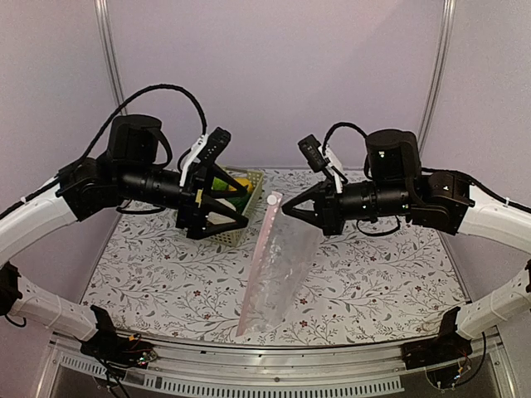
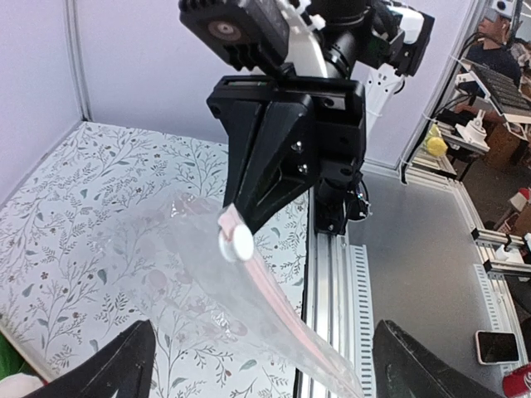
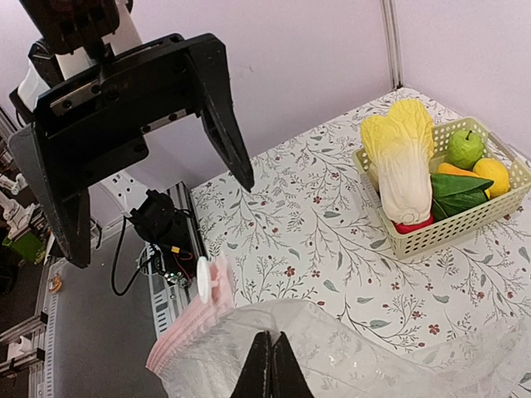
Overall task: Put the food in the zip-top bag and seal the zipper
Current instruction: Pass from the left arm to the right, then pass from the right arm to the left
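The clear zip-top bag [image 1: 278,265] hangs slanted from its top edge down to the table. My right gripper [image 1: 284,207] is shut on the film near the mouth, its fingertips [image 3: 270,352] pinched together on the plastic. The zipper [image 3: 184,336] is a pink strip with a white slider tab [image 3: 202,279] at the raised end, also seen in the left wrist view [image 2: 236,242]. My left gripper [image 1: 247,207] stands open just left of the bag, holding nothing. The food lies in the basket: cabbage [image 3: 402,166], green apple [image 3: 465,148], yellow fruit [image 3: 491,172], dark green vegetable [image 3: 456,189], a red piece [image 3: 411,225].
A pale green lattice basket [image 1: 242,228] stands at the back left of the flowered table [image 1: 158,274], right behind the left gripper. A metal rail [image 1: 274,365] runs along the near table edge. Walls close the back and sides.
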{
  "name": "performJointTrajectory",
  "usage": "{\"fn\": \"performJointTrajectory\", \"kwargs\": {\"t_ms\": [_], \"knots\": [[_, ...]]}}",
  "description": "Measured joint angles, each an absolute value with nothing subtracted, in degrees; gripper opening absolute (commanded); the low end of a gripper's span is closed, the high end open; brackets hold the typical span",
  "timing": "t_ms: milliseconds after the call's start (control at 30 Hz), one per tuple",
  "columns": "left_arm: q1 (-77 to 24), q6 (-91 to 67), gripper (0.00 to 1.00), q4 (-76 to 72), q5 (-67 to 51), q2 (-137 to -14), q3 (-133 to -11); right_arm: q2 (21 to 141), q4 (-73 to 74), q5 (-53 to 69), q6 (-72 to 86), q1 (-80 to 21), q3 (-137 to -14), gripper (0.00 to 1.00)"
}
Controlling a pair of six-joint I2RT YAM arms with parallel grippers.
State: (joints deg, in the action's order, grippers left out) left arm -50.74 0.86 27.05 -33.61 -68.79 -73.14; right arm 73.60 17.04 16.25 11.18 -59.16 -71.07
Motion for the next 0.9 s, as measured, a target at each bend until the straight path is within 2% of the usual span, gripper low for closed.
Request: {"fn": "performJointTrajectory", "kwargs": {"t_ms": [433, 567, 700, 900], "knots": [[-50.68, -6.9, 0.91, 22.9, -32.34, -75.79, -72.99, 79.05, 18.98, 8.01, 12.03, -60.49, -71.29, 0.0], [-49.87, -8.54, 0.87, 22.94, -33.15, -76.55, -73.19, 79.07, 19.31, 7.14, 11.79, -60.58, -71.31, 0.0], [-48.69, -9.74, 0.77, 22.96, -34.33, -77.87, -73.41, 79.07, 19.33, 6.33, 11.77, -60.64, -71.31, 0.0], [-48.58, -10.72, 0.53, 23.05, -36.47, -79.46, -73.73, 79.07, 19.29, 6.07, 11.79, -60.69, -71.31, 0.0]]}}
